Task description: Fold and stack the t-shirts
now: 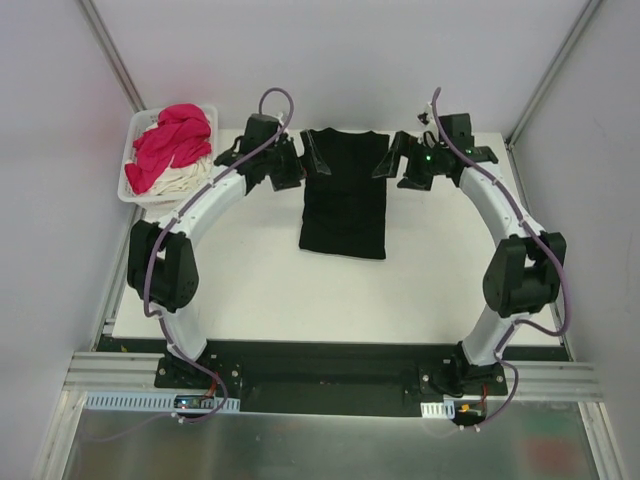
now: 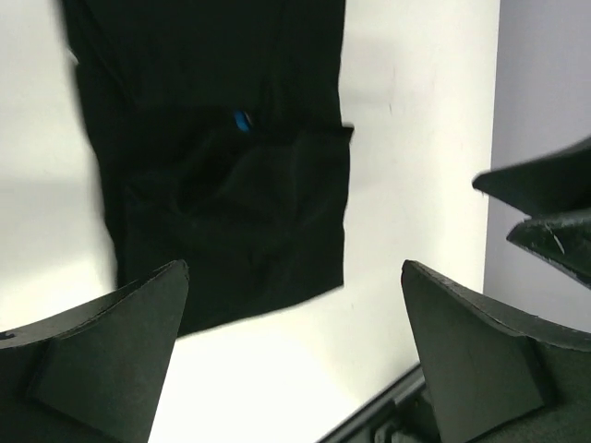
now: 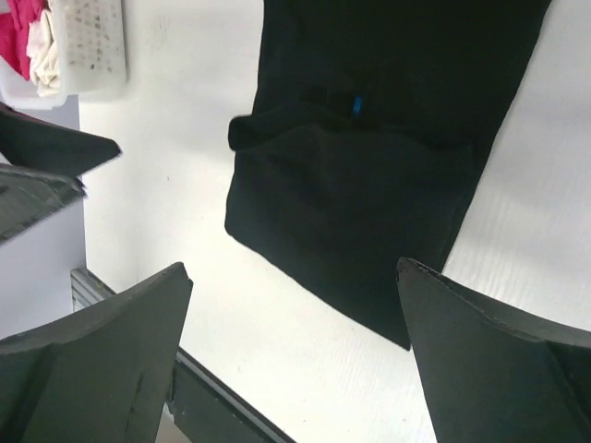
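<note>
A black t-shirt (image 1: 344, 195) lies flat as a long narrow strip at the back middle of the table, sleeves folded in. It also shows in the left wrist view (image 2: 222, 157) and the right wrist view (image 3: 369, 157), with a small blue bit at a fold. My left gripper (image 1: 312, 158) is open and empty beside the shirt's far left corner. My right gripper (image 1: 388, 160) is open and empty beside its far right corner. Magenta-pink (image 1: 170, 142) and cream (image 1: 180, 180) t-shirts lie heaped in the basket.
A white plastic basket (image 1: 134, 128) stands at the back left corner; it shows in the right wrist view (image 3: 88, 46) too. The table's dark front rail (image 3: 222, 406) runs well away from both grippers. Grey walls enclose the table.
</note>
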Controlling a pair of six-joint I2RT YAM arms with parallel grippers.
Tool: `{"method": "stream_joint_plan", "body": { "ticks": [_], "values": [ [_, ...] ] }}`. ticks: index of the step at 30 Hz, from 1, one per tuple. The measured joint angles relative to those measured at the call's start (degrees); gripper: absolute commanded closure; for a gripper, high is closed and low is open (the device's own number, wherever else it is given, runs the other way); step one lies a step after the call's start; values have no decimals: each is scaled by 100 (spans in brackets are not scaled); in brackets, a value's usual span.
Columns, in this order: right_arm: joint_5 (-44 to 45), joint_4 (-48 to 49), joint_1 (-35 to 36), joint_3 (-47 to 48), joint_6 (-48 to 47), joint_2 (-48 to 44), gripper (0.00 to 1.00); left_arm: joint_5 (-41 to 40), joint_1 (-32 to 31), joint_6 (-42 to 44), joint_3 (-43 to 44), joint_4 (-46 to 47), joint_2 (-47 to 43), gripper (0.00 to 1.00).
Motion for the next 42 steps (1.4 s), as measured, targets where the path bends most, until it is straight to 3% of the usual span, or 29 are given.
{"method": "stream_joint_plan", "body": {
  "ticks": [7,13,20,31,37,42],
  "values": [
    [188,702,39,-1464,546,-330,4,238,-507,-658,-1307,673,-76,1],
    [608,756,-186,-1641,942,-310,4,199,-608,-1130,-1482,1502,450,1],
    [813,785,-380,-1641,1023,-354,4,-48,-459,-1235,-896,2122,1318,1],
    [715,940,-354,-1853,1134,-361,4,-455,44,-896,426,2269,2422,1],
    [507,1003,-302,-1851,1029,-361,4,-831,70,13,452,1738,2232,1],
    [450,973,-153,-1862,765,-361,4,-791,219,702,173,876,1027,1]
  ]
}}
